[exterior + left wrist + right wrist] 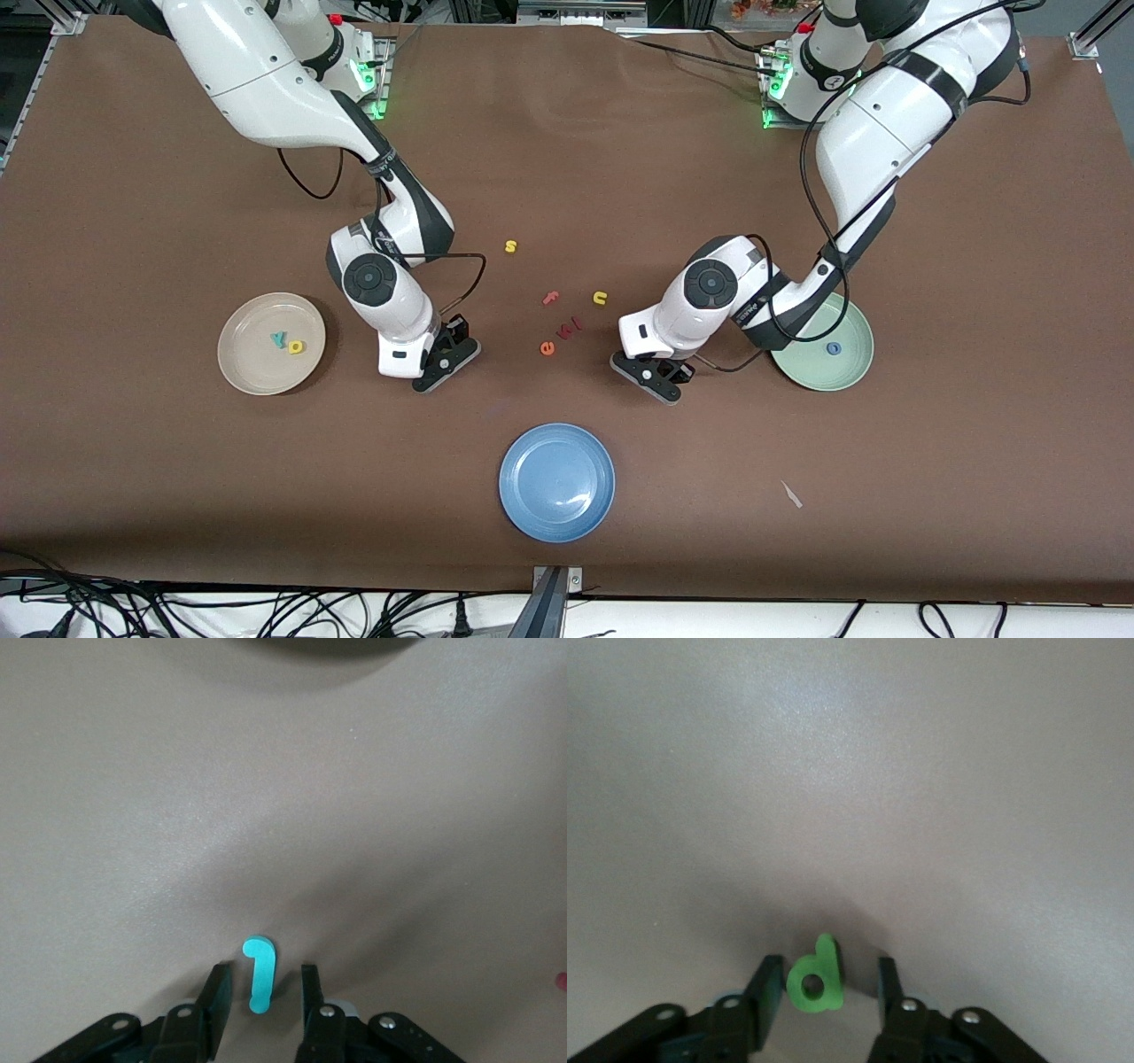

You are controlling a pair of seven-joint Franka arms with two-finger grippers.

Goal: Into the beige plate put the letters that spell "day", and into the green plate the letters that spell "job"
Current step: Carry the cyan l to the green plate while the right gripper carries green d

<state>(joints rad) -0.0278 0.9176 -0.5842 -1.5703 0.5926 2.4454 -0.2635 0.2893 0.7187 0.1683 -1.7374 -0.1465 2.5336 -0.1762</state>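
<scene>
In the left wrist view a teal "j" [260, 974] lies flat on the brown table between the fingers of my left gripper [263, 981], which is open with a gap on each side. In the right wrist view the green "d" [815, 981] lies between the fingers of my open right gripper [828, 974], close against one finger. The beige plate [252, 359] holds the teal "y" [279, 339] and a yellow letter [296, 347]. The green plate [819, 372] holds the blue "o" [834, 348]. Both grippers [651, 377] [447, 359] are down at the table and hide their letters in the front view.
Between the grippers lie an orange "e" [547, 348], small pink-red letters [568, 329], a pink "f" [550, 299], a yellow "u" [600, 298] and a yellow "s" [510, 246]. A blue plate [556, 481] sits nearer the front camera. A white scrap [791, 494] lies beside it.
</scene>
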